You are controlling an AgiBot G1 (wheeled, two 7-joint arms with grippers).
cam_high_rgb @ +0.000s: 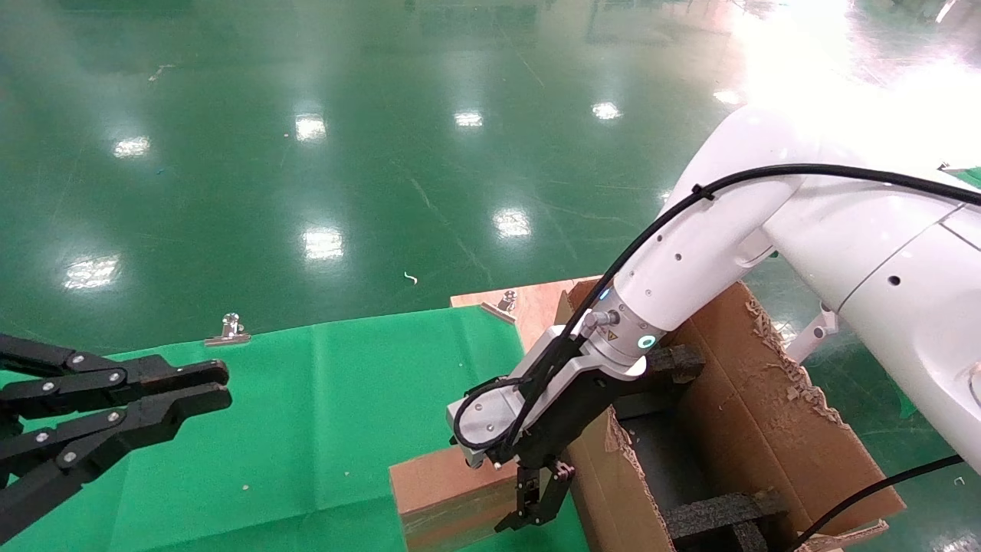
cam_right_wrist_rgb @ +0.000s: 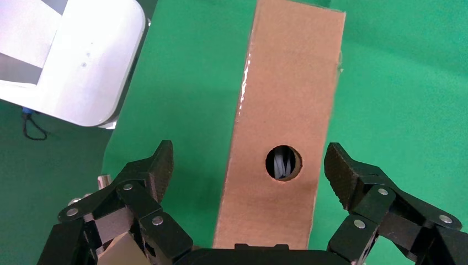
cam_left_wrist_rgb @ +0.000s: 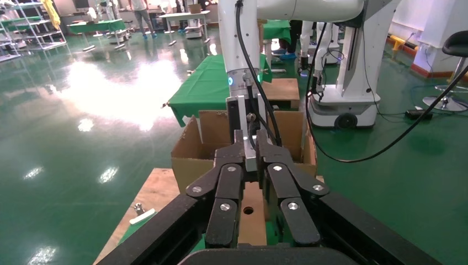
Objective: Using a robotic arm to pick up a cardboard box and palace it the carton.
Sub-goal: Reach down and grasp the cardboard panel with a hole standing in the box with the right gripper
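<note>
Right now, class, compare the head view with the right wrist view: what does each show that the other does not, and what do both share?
Only the head view shows the large brown corrugated carton with black foam inserts, and the all-black left tool parked at the left.

Only the right wrist view shows the round punched hole in the small flat brown cardboard box, and the right tool open astride it.

Both show that box, the right tool and the green cloth.

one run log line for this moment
phase: pre-grasp | right gripper: open, jaws either side of cardboard box | box: on green cloth | left gripper: idle
</note>
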